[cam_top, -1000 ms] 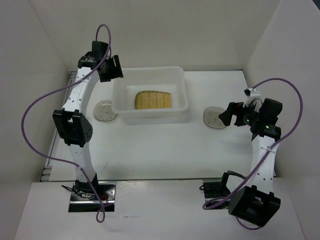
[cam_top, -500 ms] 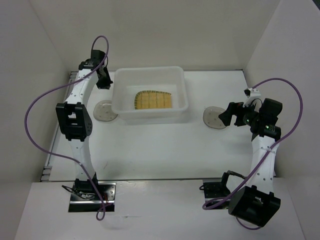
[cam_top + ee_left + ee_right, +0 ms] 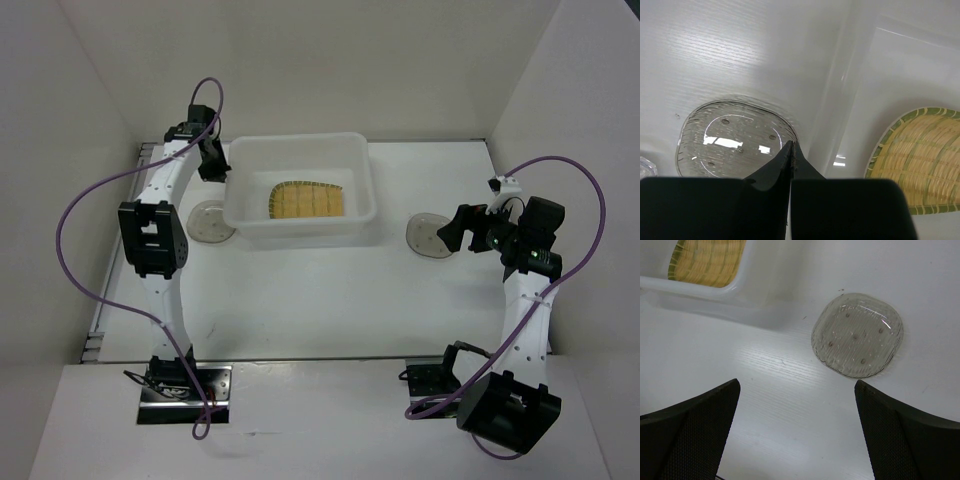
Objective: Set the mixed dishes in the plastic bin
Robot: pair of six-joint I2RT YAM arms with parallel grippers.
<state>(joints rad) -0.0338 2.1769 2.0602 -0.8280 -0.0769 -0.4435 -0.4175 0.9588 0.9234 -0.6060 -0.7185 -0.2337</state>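
The plastic bin (image 3: 300, 229) stands at the middle back of the table with the tan-yellow fan-shaped plate (image 3: 306, 200) lying inside it. One smoky-grey dish (image 3: 207, 221) lies on the table against the bin's left wall, and another (image 3: 428, 236) lies to its right. My left gripper (image 3: 213, 165) hangs just outside the bin's left rim, shut with nothing between its fingers. In the left wrist view its tips (image 3: 792, 150) meet over the grey dish's (image 3: 730, 137) edge, beside the bin wall (image 3: 850, 100). A tiny clear cup (image 3: 644, 167) peeks in at the left edge. My right gripper (image 3: 796, 385) stands open near the right dish (image 3: 857, 335).
White enclosure walls close the table at the back and on both sides. The left arm's purple cable (image 3: 80, 210) loops out to the left, and the right arm's cable (image 3: 590, 200) arcs over the right side. The bin's rim (image 3: 747, 285) shows in the right wrist view.
My left gripper has shut and dropped from the bin's back left corner toward its left rim. The right arm and all dishes have stayed put.
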